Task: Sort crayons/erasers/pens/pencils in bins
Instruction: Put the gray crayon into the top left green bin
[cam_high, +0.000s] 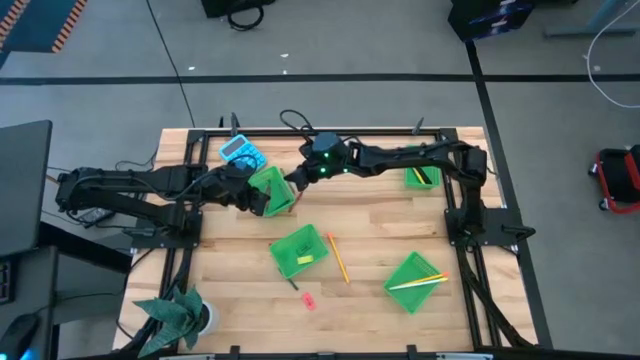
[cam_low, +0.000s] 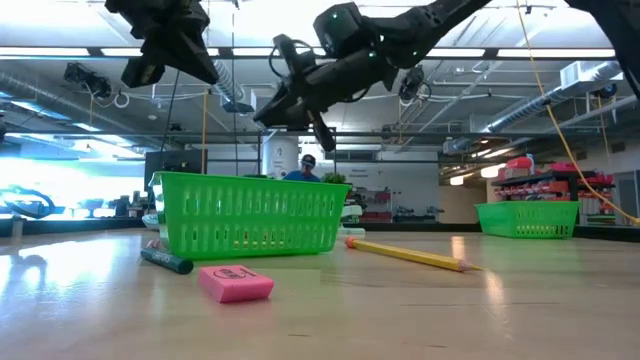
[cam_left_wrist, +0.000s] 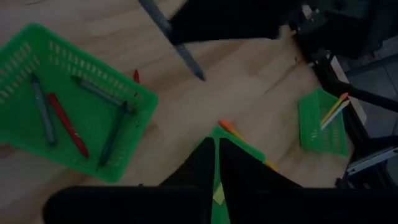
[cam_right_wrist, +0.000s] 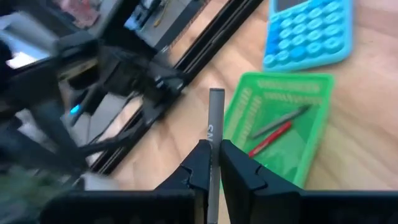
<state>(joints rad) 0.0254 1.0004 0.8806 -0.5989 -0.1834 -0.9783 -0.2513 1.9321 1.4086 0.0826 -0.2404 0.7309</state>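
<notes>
My right gripper (cam_right_wrist: 211, 158) is shut on a grey crayon (cam_right_wrist: 216, 121) above the far-left bin (cam_right_wrist: 280, 130), which holds dark crayons and a red crayon. My left gripper (cam_left_wrist: 216, 158) hovers shut with nothing between its fingers, beside that bin (cam_high: 272, 190) and above the middle bin (cam_high: 300, 250), where a yellow eraser (cam_left_wrist: 219, 194) lies. A pencil (cam_high: 338, 258), a dark crayon (cam_high: 293, 284) and a pink eraser (cam_high: 309, 299) lie flat on the table. Pencils rest in the near-right bin (cam_high: 415, 282). A fourth bin (cam_high: 422, 177) stands at the far right. My right gripper pinches the grey crayon's shaft (cam_right_wrist: 215, 149) between its two fingers. The crayon runs on past the fingertips, its free end (cam_left_wrist: 198, 73) slanting down. It is lifted clear of the table and of the bin.
A blue calculator (cam_high: 242, 152) lies at the far edge behind the far-left bin. A potted plant (cam_high: 180, 315) stands at the near left corner. Bare wood lies between the bins in the table's middle and right.
</notes>
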